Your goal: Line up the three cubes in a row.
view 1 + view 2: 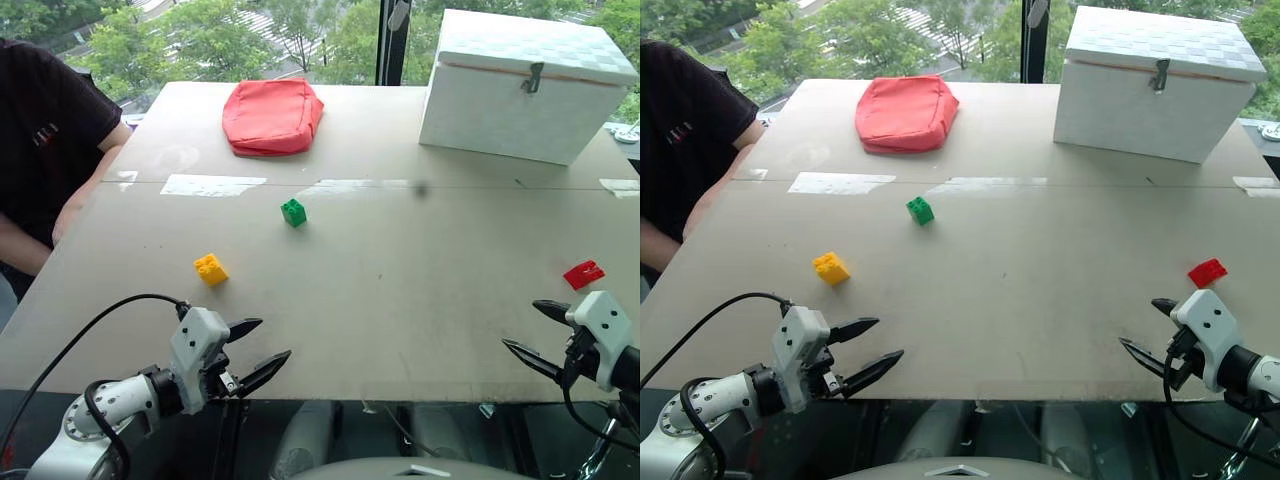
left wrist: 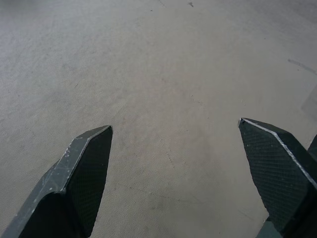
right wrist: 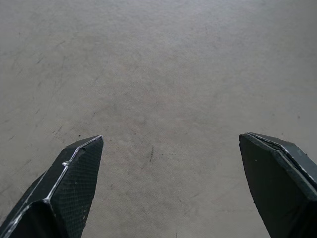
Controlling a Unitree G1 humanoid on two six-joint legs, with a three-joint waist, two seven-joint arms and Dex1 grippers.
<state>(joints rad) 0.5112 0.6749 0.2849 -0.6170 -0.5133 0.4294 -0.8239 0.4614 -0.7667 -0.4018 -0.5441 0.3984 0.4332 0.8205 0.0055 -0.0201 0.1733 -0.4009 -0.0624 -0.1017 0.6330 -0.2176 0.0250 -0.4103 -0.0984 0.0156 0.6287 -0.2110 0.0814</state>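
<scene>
Wide grey-beige tabletop. Three small studded plastic toy-brick cubes lie scattered on it, not in a row. Green cube sits left of centre, farthest of the three. Yellow cube lies nearer and further left, well apart from the green. Red cube sits at the far right, well apart from both others and just beyond the right gripper.

Left gripper hovers over the near left edge of the table, black fingers spread wide, nothing between them; yellow cube is beyond it, apart. Right gripper is at the near right edge, fingers likewise spread and empty.

Far side: soft red fabric cushion at left-centre, large white latched box at right. A person in a black shirt leans on the table's left edge.
</scene>
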